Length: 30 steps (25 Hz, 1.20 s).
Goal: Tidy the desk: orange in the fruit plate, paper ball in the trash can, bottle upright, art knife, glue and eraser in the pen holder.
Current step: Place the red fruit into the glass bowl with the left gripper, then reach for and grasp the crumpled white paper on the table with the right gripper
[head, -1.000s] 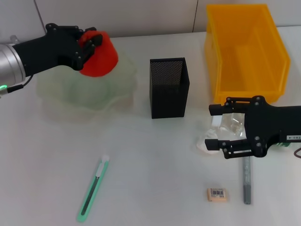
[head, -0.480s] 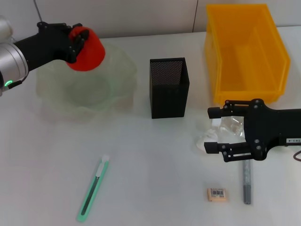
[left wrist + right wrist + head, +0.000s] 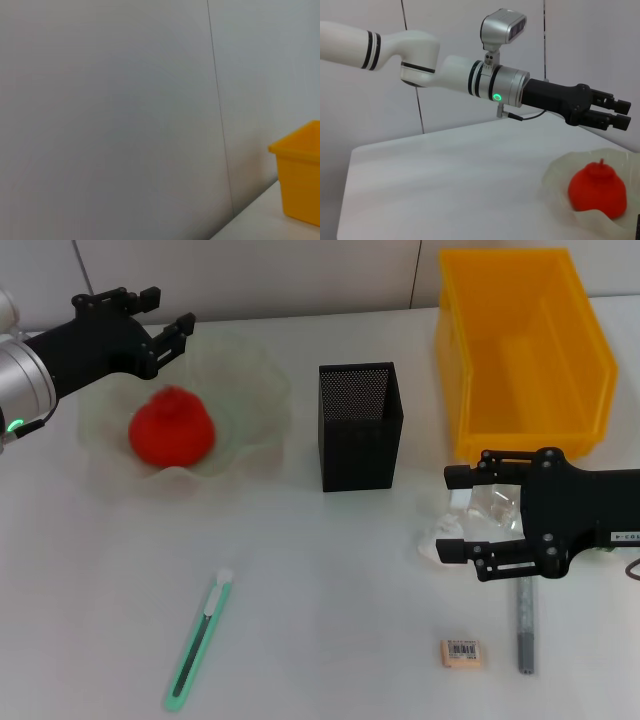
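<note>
At the far left the black left gripper point(image 3: 150, 312) is held up over the back rim of the see-through wavy fruit plate point(image 3: 250, 390), w/ its fingers spread apart & nothing held between them. The round red-orange fruit point(image 3: 171, 428) is seen lying inside that plate, below the gripper & not touched by it. Nearer the front, a long green art knife w/ a white tip point(image 3: 198, 642) is laid flat on the white desk point(image 3: 330, 600). In the middle a black mesh pen holder point(image 3: 360, 425) is stood upright. To its right, at the back, a big yellow plastic bin point(image 3: 520, 350) is placed. In front of the bin the black right gripper point(image 3: 458, 512) is held up, fingers wide apart, over a clear plastic bottle point(image 3: 490, 508) lying down; the bottle is not touched. A white crumpled paper ball point(image 3: 432, 540) is seen just beside the nearer finger. Toward the front a small tan eraser w/ a barcode label point(image 3: 461, 652) is laid, & just right of it a thin grey glue stick point(image 3: 524, 625).
</note>
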Available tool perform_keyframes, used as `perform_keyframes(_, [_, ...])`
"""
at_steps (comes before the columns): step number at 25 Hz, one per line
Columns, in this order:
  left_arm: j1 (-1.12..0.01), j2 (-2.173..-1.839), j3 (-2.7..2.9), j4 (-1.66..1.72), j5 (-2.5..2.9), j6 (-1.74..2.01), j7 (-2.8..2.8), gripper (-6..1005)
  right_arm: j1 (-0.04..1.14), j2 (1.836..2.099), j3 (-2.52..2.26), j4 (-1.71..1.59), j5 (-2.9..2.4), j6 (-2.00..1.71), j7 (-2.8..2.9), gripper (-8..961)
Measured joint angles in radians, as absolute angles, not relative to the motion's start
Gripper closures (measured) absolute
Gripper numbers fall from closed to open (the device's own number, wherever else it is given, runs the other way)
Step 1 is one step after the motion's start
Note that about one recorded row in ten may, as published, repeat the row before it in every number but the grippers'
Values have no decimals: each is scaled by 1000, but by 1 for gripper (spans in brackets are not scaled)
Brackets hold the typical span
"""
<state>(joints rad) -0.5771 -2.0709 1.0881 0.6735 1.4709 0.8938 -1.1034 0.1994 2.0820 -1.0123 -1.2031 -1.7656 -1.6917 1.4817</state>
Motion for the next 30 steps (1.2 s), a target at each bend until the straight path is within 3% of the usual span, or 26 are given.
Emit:
perform_keyframes(5, [-577, -2071, 1092, 672, 1472, 895, -1103, 375, 200, 2080, -1011, -1201, -1769, -1690, 1482, 164])
perform_keyframes(16, [-540, -2055, 1092, 798, 1534, 1188, -1282, 249, 209, 2080, -963, -1232, -1859, -1690, 1571, 164])
perform_keyframes(30, [-445, -2068, 1126, 973, 1624, 1496, -1353, 250, 332, 2079, -970, -1436, -2104, -1685, 1980, 164])
